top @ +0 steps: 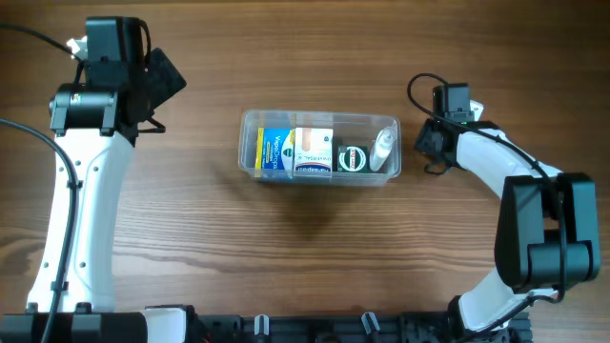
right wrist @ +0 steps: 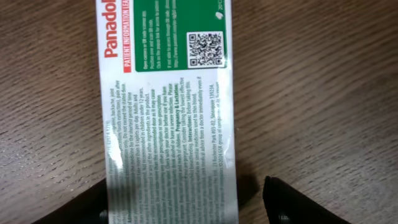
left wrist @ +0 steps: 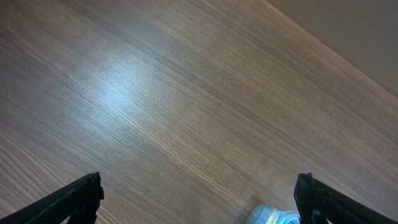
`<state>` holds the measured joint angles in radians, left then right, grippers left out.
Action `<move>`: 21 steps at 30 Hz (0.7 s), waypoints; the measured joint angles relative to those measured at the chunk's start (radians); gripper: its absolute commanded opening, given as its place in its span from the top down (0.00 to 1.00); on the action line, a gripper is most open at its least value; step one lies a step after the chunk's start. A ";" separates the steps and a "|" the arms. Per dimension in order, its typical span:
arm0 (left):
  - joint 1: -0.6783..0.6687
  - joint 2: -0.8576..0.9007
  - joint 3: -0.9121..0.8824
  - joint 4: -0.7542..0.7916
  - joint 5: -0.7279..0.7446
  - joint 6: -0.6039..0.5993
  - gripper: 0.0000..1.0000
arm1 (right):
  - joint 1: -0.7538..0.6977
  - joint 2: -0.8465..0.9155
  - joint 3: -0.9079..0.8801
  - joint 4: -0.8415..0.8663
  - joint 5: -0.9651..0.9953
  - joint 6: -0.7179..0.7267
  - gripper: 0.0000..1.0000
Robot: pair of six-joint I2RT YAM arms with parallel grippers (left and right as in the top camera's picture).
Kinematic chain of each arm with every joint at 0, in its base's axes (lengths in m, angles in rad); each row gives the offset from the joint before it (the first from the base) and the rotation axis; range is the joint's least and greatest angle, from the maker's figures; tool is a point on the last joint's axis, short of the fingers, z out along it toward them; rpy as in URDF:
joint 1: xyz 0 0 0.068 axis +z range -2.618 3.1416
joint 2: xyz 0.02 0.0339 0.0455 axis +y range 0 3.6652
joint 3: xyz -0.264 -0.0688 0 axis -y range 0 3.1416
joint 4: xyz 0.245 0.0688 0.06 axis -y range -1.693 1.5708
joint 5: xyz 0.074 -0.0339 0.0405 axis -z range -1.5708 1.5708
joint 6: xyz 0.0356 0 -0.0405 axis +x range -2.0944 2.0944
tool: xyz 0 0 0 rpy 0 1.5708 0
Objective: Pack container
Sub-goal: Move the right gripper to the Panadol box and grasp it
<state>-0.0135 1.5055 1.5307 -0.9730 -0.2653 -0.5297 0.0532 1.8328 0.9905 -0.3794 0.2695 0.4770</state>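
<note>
Sitting just beside the right gripper (right wrist: 185, 188) in the overhead view, the container (top: 357, 121) is a shallow, clear plastic tub with rounded corners and a rim. It lies well apart from the left gripper (left wrist: 199, 185). Four things are packed in a row inside it. Farthest from the right gripper is a blue and yellow carton (top: 275, 152), then a white and orange carton (top: 314, 151), then a round dark item with a green ring (top: 354, 157). Nearest is a small white bottle (top: 383, 150), lying tilted.

The right wrist view shows a flat white Panadol box (right wrist: 168, 112), with fine print and a green panel bearing a QR code. It lies on the matte wood-grain table (top: 191, 238), and its near end reaches between the spread black fingers (right wrist: 292, 205), with a dark gap on one side. The left gripper's jaws stand wide over bare wood, with nothing between them.
</note>
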 measured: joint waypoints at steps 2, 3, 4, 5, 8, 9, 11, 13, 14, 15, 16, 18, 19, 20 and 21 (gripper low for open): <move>0.000 0.000 0.000 0.000 0.000 0.000 0.00 | 0.000 0.000 0.000 0.000 -0.008 0.000 0.38; 0.000 0.000 0.000 0.000 0.000 0.000 0.00 | 0.000 0.000 0.000 0.000 -0.011 0.000 0.39; 0.000 0.000 0.000 0.000 0.000 0.000 0.00 | 0.000 0.000 0.000 0.000 -0.013 0.000 0.41; 0.000 0.000 0.000 0.000 0.000 0.000 0.00 | 0.000 0.000 0.000 0.000 -0.015 0.000 0.43; 0.000 0.000 0.000 0.000 0.000 0.000 0.00 | 0.000 0.000 0.000 0.000 -0.019 0.000 0.43; 0.000 0.000 0.000 0.000 0.000 0.000 0.00 | 0.000 0.000 0.000 0.000 -0.019 0.000 0.44; 0.000 0.000 0.000 0.000 0.000 0.000 0.00 | 0.000 0.000 0.000 -0.001 -0.019 0.000 0.44; 0.000 0.000 0.000 0.000 0.000 0.000 0.00 | 0.000 0.000 0.000 -0.001 -0.020 0.000 0.38; 0.000 0.000 0.000 0.000 0.000 0.000 0.00 | 0.000 0.000 0.000 -0.001 -0.020 0.000 0.21; 0.000 0.000 0.000 0.000 0.000 0.000 0.00 | 0.000 0.000 0.000 -0.001 -0.018 -0.007 0.12; 0.000 0.000 0.000 0.000 0.000 0.000 0.00 | 0.000 0.000 0.000 0.000 -0.019 -0.011 0.06; 0.000 0.000 0.000 0.000 0.000 0.000 0.00 | -0.002 0.000 0.001 0.011 -0.018 -0.035 0.04; 0.000 0.000 0.000 0.000 0.000 0.000 0.00 | -0.002 0.000 0.000 0.024 -0.018 -0.066 0.03; 0.000 0.000 0.000 0.000 0.000 0.000 0.00 | -0.002 0.000 0.000 0.030 -0.019 -0.086 0.03; 0.000 0.000 0.000 0.000 0.000 0.000 0.00 | -0.002 0.000 -0.001 0.039 -0.019 -0.110 0.02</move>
<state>-0.0135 1.5055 1.5307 -0.9730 -0.2653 -0.5297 0.0513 1.8328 0.9897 -0.3405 0.2508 0.3672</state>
